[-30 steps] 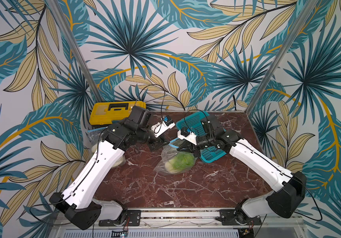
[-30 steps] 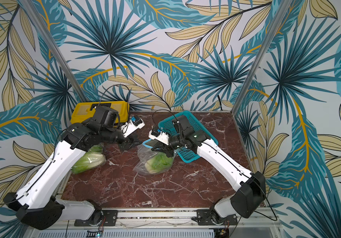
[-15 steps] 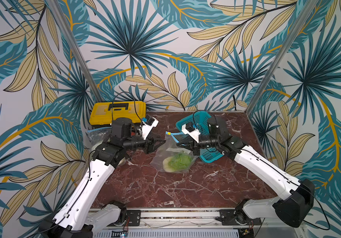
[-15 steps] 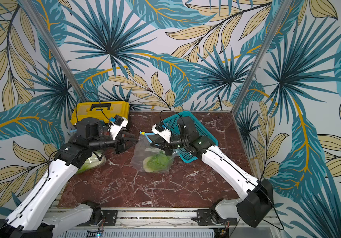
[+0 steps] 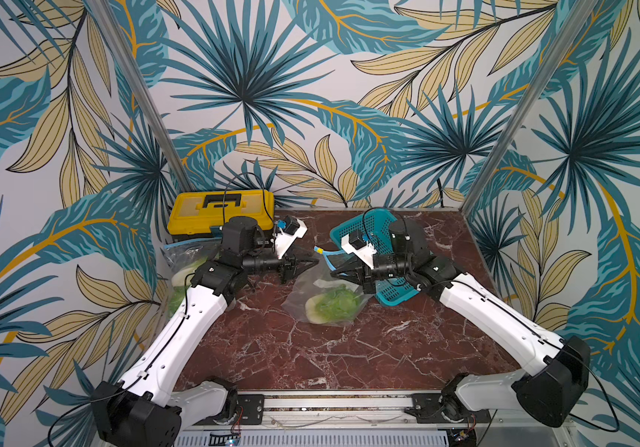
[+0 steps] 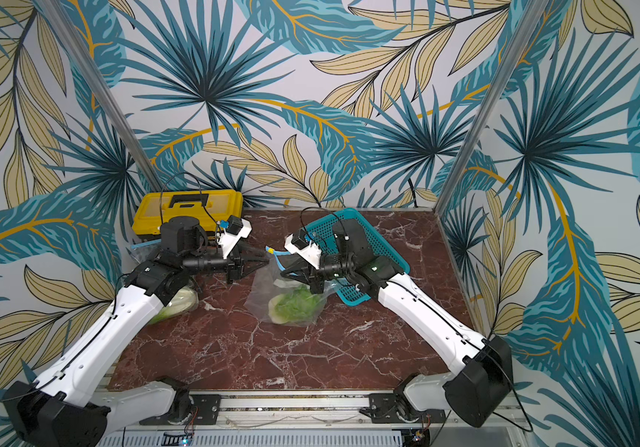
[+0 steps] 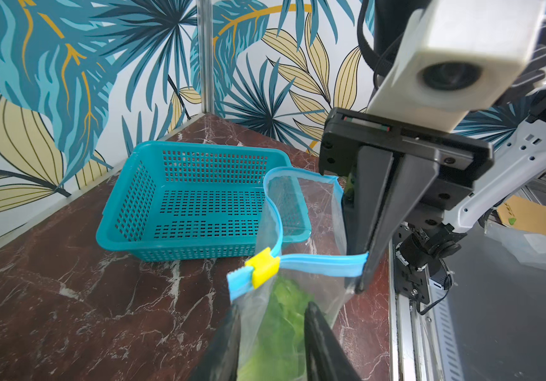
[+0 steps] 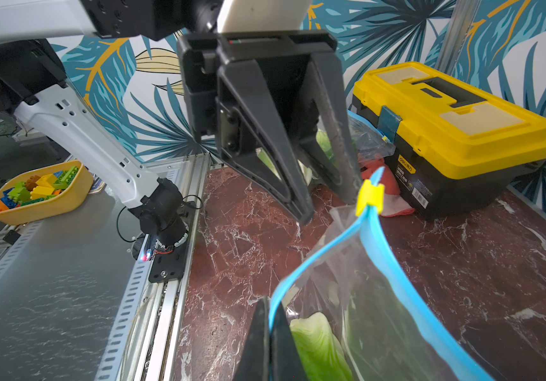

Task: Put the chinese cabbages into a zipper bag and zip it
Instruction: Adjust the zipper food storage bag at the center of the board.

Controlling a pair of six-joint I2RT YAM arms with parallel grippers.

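The zipper bag [image 5: 310, 286] lies near the middle of the desk [image 5: 310, 356], one cabbage [image 5: 333, 305] inside at its front end. Its mouth rises toward the back, the rim caught in the right claw [image 5: 332, 274], with the left claw [image 5: 312, 263] just left of it, open just short of the bag's corner by the slider [image 7: 262, 272]. The basket [image 5: 393, 292] sits just right of the bag and behind, under the right arm. A toolbox [image 5: 225, 213] stands in the back left corner. Before it, at the left edge, a second bag [image 5: 183, 255] holds more cabbage [image 6: 179, 305] (perhaps two heads; the left arm covers much of it).
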